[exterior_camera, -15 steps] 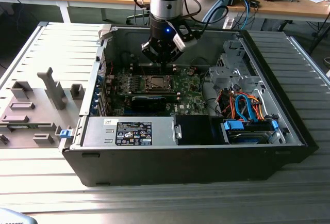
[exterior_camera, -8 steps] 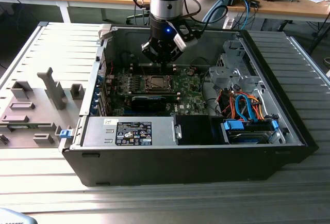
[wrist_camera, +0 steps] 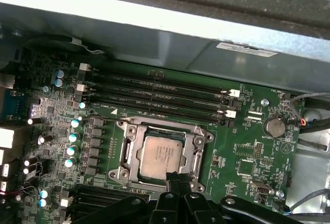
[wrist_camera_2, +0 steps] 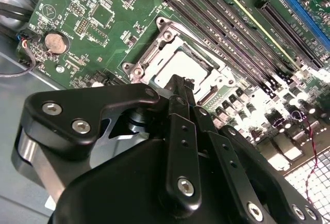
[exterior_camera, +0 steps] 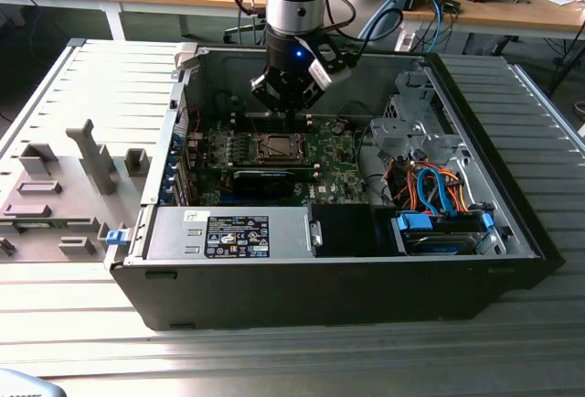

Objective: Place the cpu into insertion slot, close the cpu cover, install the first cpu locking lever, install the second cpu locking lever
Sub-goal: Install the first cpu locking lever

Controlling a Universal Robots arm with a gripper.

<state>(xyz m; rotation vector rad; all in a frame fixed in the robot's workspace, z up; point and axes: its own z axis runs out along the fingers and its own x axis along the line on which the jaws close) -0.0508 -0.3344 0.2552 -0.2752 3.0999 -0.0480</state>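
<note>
— First wrist view first: where was the cpu?

— It lay flat in the insertion slot, its dull silver top facing up, with the silver frame of the socket around it on the green motherboard. The black tip of the gripper sat at the chip's near edge, just over the frame. I couldn't tell whether it touched the metal.

— And the gripper's fingers?

— Drawn together, as far as I could judge. In the second wrist view the two black fingers ran side by side to one narrow tip with no gap between them, and nothing was clamped there. That tip of the gripper reached the edge of the socket, where the cpu showed pale behind it.

— The cpu cover?

— A silver frame with a square window lay about the chip; from that angle it looked lowered onto the socket, though I wouldn't swear to it.

— What did the exterior view give?

— The arm stood upright inside the open computer case, which rested on the ribbed grey table. The gripper hung directly above the insertion slot, near it. A grey fixture tray with upright blocks sat on the table at the exterior view's left, right beside the case.
</note>
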